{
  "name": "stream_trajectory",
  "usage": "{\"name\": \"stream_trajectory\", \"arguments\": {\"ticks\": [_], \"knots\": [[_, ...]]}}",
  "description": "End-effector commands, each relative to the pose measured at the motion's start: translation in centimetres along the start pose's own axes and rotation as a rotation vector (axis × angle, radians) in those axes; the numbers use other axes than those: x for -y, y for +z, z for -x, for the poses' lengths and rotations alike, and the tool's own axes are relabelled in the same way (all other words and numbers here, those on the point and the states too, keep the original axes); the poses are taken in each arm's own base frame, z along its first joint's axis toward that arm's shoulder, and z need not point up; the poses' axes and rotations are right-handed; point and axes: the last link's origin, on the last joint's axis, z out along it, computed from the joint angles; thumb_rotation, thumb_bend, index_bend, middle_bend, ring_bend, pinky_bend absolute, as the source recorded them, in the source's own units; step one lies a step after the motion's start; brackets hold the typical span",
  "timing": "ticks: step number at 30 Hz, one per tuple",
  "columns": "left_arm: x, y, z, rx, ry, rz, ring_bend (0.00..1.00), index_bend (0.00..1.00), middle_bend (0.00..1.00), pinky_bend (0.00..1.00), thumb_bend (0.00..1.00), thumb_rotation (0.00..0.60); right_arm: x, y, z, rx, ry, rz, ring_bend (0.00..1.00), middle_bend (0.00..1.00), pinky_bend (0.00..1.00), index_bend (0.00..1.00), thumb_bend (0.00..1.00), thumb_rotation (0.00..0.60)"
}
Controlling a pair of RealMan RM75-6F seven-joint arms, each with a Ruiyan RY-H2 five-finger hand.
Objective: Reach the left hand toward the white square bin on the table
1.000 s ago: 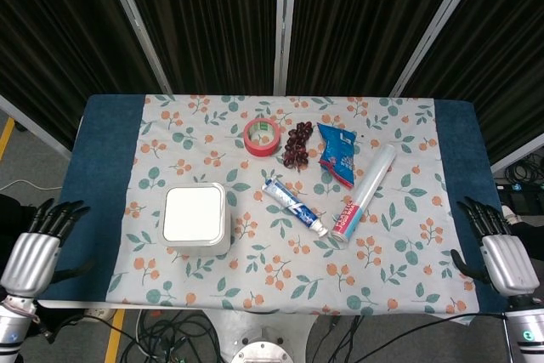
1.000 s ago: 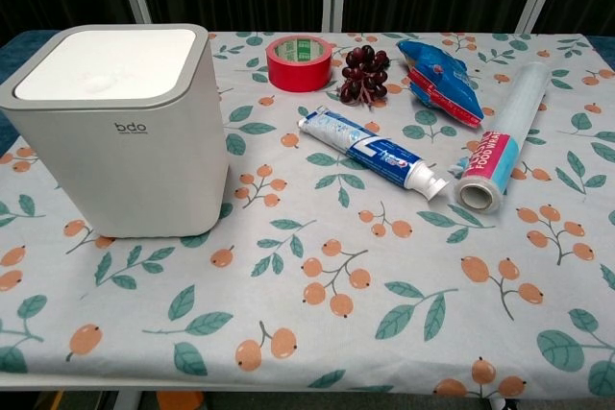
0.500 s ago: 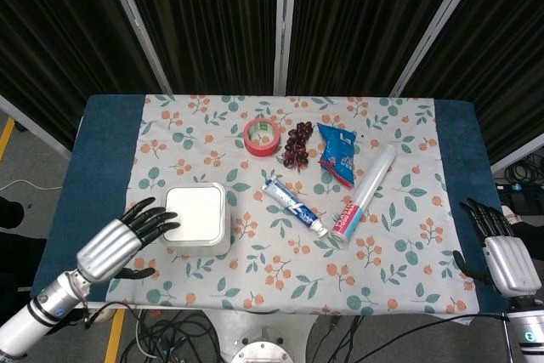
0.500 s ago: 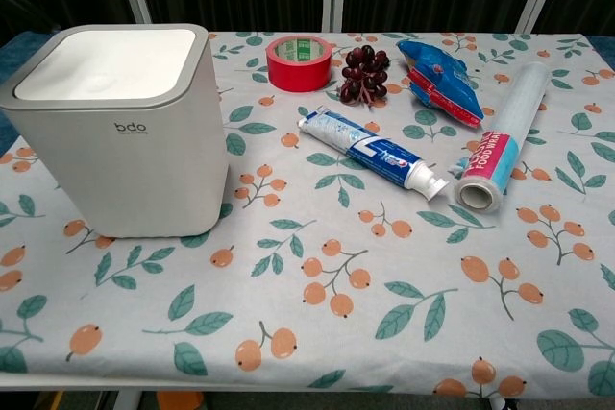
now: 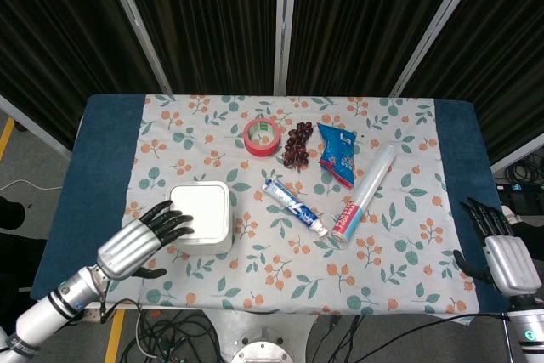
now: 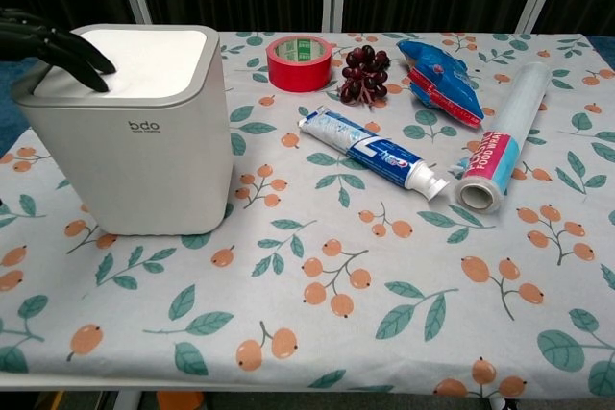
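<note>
The white square bin [image 5: 202, 215] [image 6: 130, 132] stands upright at the near left of the floral tablecloth, its flat lid on top. My left hand [image 5: 144, 241] [image 6: 43, 40] is open, fingers spread, with its dark fingertips over the bin's near left rim and lid edge; they seem to touch the lid. The bin leans slightly to the right. My right hand [image 5: 501, 252] hangs open off the table's near right corner, holding nothing.
A red tape roll [image 5: 262, 136], dark grapes [image 5: 297, 145], a blue snack bag [image 5: 338, 153], a toothpaste tube [image 5: 294, 207] and a cling film roll [image 5: 365, 189] lie right of the bin. The blue table edge [image 5: 93, 176] is at the left.
My left hand has come in from the table's near left corner onto the bin's rim. The bin has shifted a little to the right and tilted. The right hand has stayed still.
</note>
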Motion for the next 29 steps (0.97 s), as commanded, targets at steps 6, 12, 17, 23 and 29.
{"name": "stream_trajectory", "arguments": {"ticks": [6,12,17,23,29], "knots": [[1.4,-3.3,-3.8,-0.345,-0.007,-0.071,0.15,0.20,0.18,0.01,0.09,0.600,0.0,-0.1,-0.2,-0.010,0.001,-0.002,0.00,0.00,0.00,0.00,0.30,0.600],[4.5,-7.2,-4.2,-0.455,-0.026,-0.310,0.15,0.19,0.17,0.01,0.09,0.600,0.0,-0.2,-0.4,-0.020,0.000,-0.004,0.00,0.00,0.00,0.00,0.30,0.600],[6.6,-10.5,-1.3,-0.371,-0.006,-0.561,0.15,0.19,0.17,0.01,0.09,0.600,-0.1,0.0,-0.8,-0.034,-0.004,-0.004,0.00,0.00,0.00,0.00,0.30,0.600],[6.8,-13.2,2.0,-0.264,-0.056,-0.742,0.15,0.19,0.17,0.01,0.09,0.600,0.3,0.0,-1.1,-0.054,-0.007,-0.024,0.00,0.00,0.00,0.00,0.30,0.600],[5.9,-14.1,3.1,-0.267,-0.043,-0.782,0.15,0.19,0.17,0.00,0.09,0.600,0.4,-0.2,-1.2,-0.062,-0.007,-0.017,0.00,0.00,0.00,0.00,0.30,0.600]]}}
